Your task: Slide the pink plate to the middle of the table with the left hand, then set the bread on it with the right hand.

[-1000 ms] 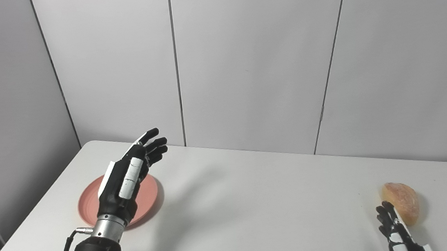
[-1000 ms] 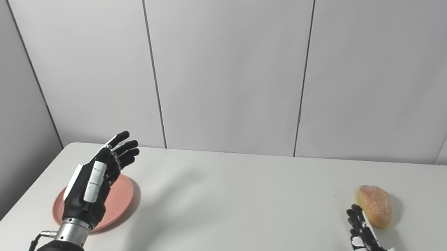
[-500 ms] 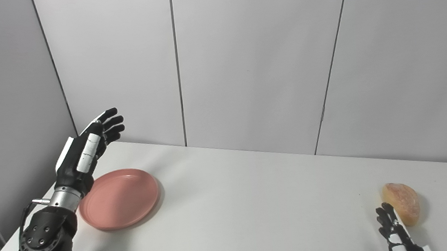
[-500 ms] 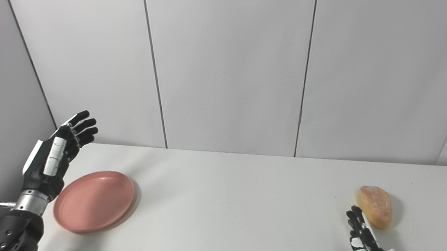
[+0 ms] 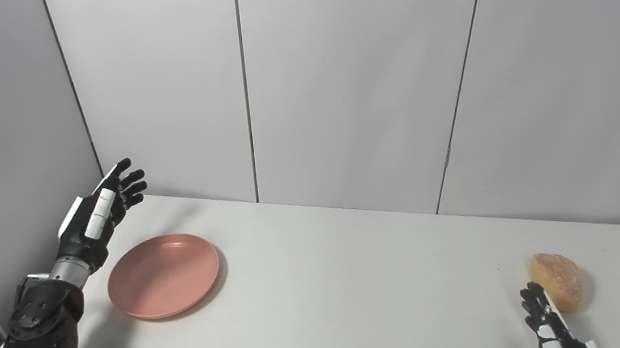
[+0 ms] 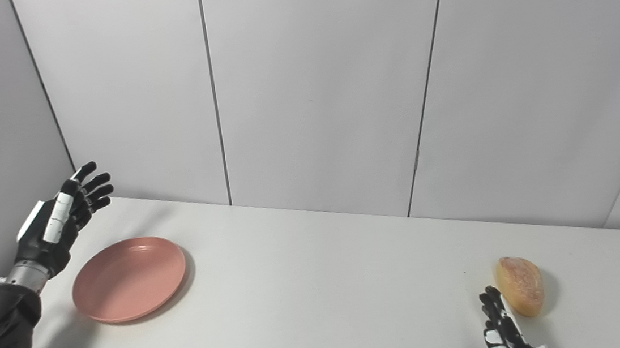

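Clearly nothing is done: plate (image 5: 163, 275) near the tabletop's left edge, bread (image 5: 556, 281) unmoved (left hand (image 5: 99, 212) spread, empty; right hand (image 5: 546, 322) unclear).

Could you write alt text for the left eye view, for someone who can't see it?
A robot's left hand hangs open in the air, left of an empty pink plate on a white table. At the far right, its right hand rests, fingers apart, beside a bread roll.
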`<state>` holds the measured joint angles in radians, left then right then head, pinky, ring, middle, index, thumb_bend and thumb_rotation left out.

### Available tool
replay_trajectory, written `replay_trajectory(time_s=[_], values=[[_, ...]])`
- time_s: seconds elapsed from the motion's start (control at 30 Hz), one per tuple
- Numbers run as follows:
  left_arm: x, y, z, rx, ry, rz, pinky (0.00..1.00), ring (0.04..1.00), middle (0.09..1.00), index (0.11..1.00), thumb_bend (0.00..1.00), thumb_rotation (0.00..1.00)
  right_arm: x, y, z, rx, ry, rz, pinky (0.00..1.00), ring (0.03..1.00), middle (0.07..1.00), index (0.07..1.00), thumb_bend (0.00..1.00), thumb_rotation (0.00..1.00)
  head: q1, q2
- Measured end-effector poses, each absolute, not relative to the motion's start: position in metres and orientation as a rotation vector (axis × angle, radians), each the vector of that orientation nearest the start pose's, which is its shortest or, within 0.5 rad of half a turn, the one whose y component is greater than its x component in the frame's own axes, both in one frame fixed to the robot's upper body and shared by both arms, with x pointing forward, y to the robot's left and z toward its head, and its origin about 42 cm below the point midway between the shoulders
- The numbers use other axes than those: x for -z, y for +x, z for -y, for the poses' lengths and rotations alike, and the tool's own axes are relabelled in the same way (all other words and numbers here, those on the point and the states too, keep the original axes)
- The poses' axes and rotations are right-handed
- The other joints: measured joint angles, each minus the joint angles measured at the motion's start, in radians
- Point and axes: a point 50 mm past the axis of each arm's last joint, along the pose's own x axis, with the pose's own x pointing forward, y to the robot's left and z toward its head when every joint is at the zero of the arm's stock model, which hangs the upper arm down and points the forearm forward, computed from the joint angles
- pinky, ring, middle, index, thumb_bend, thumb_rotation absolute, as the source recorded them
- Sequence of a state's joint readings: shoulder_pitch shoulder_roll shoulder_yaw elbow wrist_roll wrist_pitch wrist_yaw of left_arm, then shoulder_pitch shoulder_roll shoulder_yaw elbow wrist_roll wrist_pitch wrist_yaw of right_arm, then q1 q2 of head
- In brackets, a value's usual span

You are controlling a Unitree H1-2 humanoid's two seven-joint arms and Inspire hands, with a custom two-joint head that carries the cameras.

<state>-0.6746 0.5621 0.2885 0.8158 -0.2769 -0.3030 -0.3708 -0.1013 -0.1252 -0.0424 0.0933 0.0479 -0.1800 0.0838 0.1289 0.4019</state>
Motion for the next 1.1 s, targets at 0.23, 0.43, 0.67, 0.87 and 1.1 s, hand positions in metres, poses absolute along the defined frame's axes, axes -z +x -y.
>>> replay_trajectory(time_s=[0.23, 0.43, 0.67, 0.87, 1.1], values=[[-0.225, 0.457, -0.48, -0.086, 0.112, 0.264, 0.86, 0.875, 0.914, 0.942, 1.0, 0.86, -0.114, 0.316, 0.254, -0.061, -0.084, 0.18, 1.0, 0.984, 0.96, 0.976, 0.79, 0.99, -0.005, 0.003], [-0.212, 0.456, -0.484, -0.1, 0.095, 0.229, 0.85, 0.861, 0.907, 0.94, 1.0, 0.85, -0.114, 0.316, 0.254, -0.061, -0.084, 0.179, 1.0, 0.981, 0.961, 0.975, 0.8, 0.99, -0.006, 0.005], [-0.194, 0.452, -0.488, -0.13, 0.06, 0.175, 0.85, 0.855, 0.895, 0.954, 1.0, 0.82, -0.114, 0.316, 0.255, -0.06, -0.084, 0.179, 1.0, 0.982, 0.962, 0.975, 0.8, 0.99, -0.009, 0.003], [-0.189, 0.45, -0.488, -0.142, 0.04, 0.167, 0.83, 0.847, 0.872, 0.933, 0.99, 0.82, -0.114, 0.316, 0.255, -0.06, -0.084, 0.178, 1.0, 0.978, 0.957, 0.967, 0.81, 0.98, -0.014, 0.005], [-0.182, 0.451, -0.482, -0.134, 0.021, 0.156, 0.87, 0.856, 0.877, 0.947, 1.0, 0.82, -0.114, 0.316, 0.255, -0.059, -0.081, 0.178, 1.0, 0.981, 0.958, 0.968, 0.79, 0.99, -0.015, 0.008]])
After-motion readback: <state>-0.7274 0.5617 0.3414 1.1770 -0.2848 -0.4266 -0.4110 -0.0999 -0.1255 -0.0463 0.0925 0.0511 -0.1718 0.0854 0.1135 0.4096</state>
